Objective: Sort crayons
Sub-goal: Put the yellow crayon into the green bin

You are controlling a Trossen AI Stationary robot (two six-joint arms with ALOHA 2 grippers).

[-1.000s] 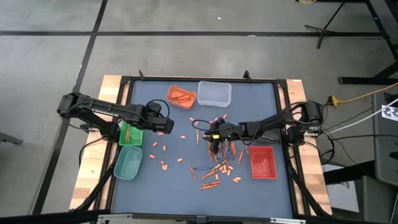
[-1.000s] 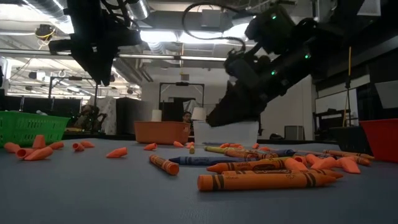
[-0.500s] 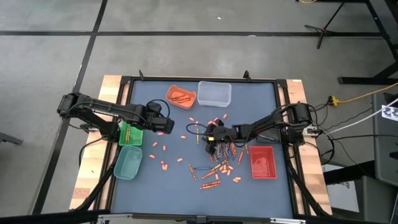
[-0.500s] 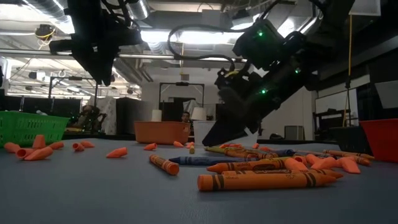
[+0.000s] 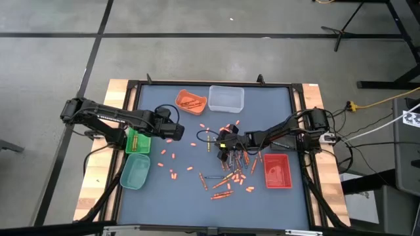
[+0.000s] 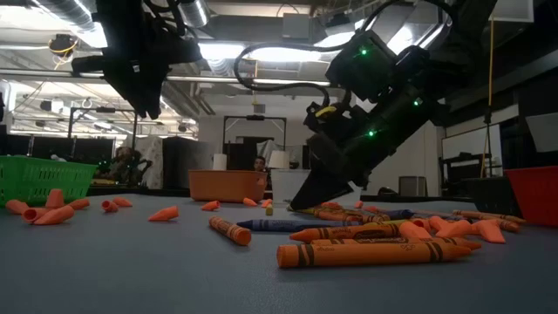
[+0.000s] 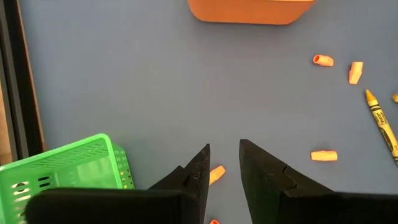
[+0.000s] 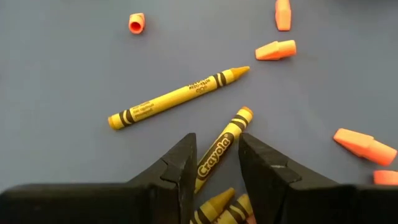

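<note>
Right tool (image 5: 222, 152) is seen low over the crayons (image 5: 231, 172), which lie scattered on the tabletop (image 5: 184, 196) from its middle toward the right edge. In the right wrist view the fingers (image 8: 179, 163) are parted by a narrow gap, and an orange-yellow crayon (image 8: 219, 151) lies lengthwise in that gap, flat on the tabletop; nothing is gripped yet. A longer yellow crayon (image 8: 177, 97) lies just beyond it, apart. Short orange stubs (image 8: 275, 50) are strewn around.

Left tool (image 5: 176, 133) is held above the tabletop near the left edge, beside the green basket (image 5: 137, 140), its fingers (image 7: 196, 172) slightly apart and empty.

Trays noted: orange tray (image 5: 190, 101) and clear tray (image 5: 226, 98) at the far edge, red tray (image 5: 277, 170) by the right edge, teal tray (image 5: 134, 171) toward the near-left corner.

Handling, as judged: crayons are light, stiff and waxy, likely to roll or slip, and can snap if pinched hard or levered. The paper wrap should give better hold than bare wax. A crayon is best taken at mid-length, across its width, so it hangs level. The targeted one runs along the gap rather than across it, so a wrist turn may be needed. Neighbours in the pile (image 8: 217, 205) lie close and could be dragged along.
</note>
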